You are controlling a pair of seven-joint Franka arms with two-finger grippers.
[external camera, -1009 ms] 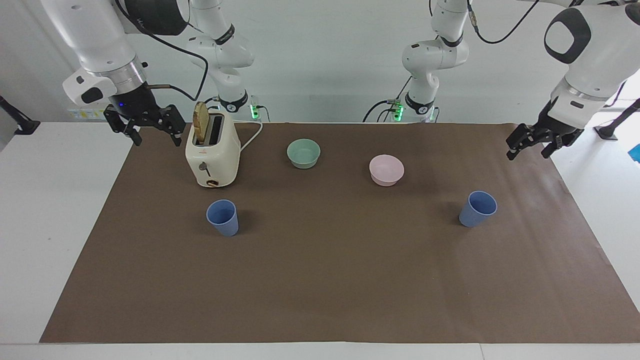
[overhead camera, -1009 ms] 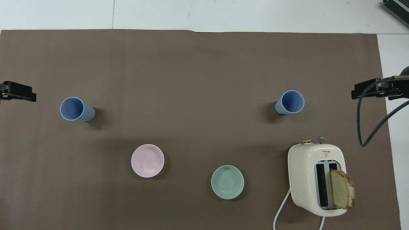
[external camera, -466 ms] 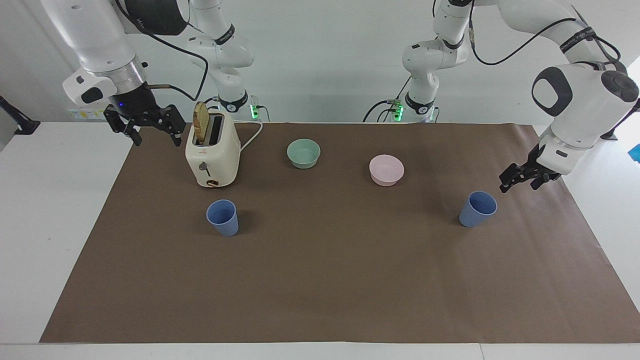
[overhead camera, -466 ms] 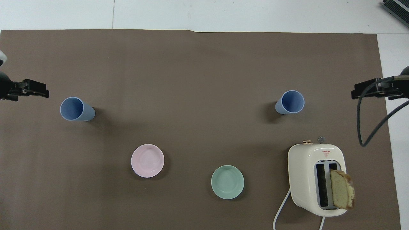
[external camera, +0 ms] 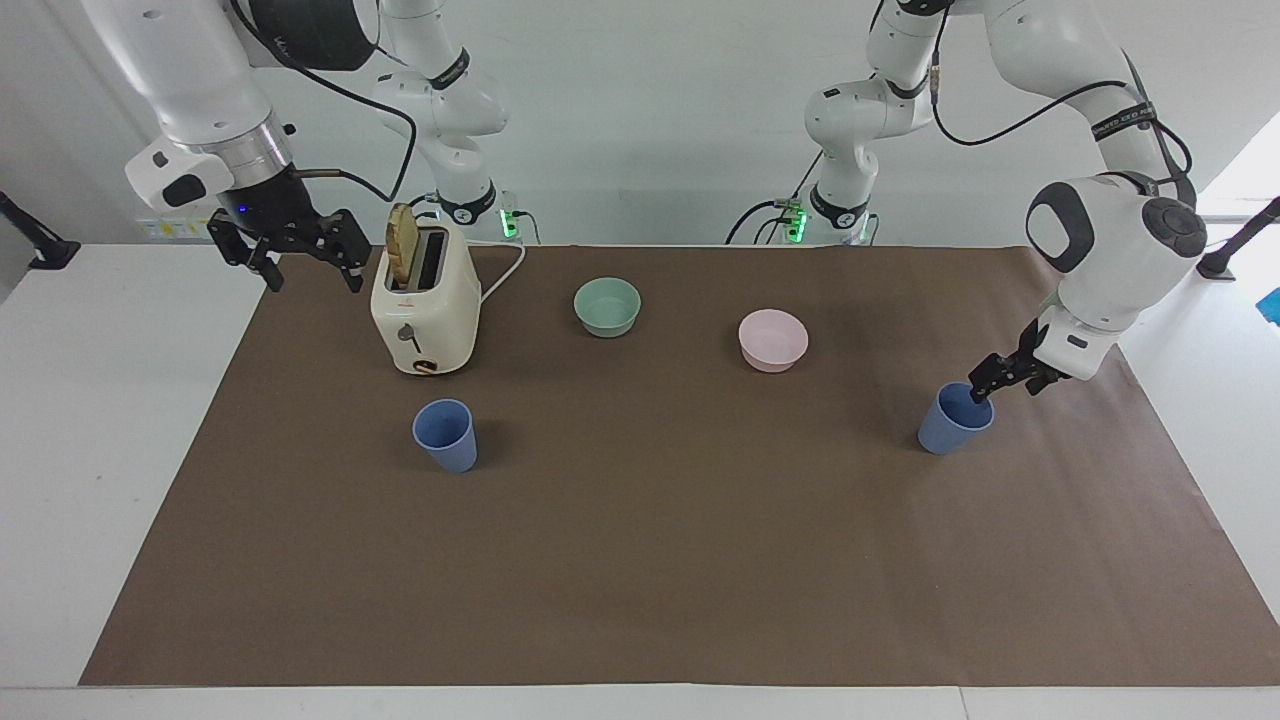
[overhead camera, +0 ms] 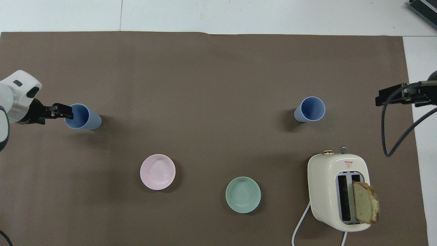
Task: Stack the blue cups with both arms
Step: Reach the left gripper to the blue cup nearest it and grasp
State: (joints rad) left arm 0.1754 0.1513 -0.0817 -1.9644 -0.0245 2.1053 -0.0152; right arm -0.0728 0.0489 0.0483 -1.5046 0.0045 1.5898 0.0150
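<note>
Since a second ago the left gripper (external camera: 985, 385) has come down from the mat's edge and now sits at the rim of the small periwinkle-blue tapered plastic cup (external camera: 953, 419) at the left arm's end of the table, while nothing else on the brown paper mat (external camera: 640, 560) has shifted. From the facing view I read its tip as at the rim on the side toward the table end, one finger seemingly over the mouth; whether it touches I cannot say, but the fingers are spread. The cup stands upright, mouth up, its long axis vertical, just toward the table's middle from the gripper, so I judge the coming grasp turns on pinching that wall. The second identical blue cup (external camera: 445, 435) stands upright well apart at the right arm's end, farther from the robots than the cream two-slot toaster (external camera: 424, 305). The right gripper (external camera: 303, 262) waits, fingers spread, in the air beside the toaster and is the nearer one to that cup. Both cups look matte, handleless, empty, and unstacked.
</note>
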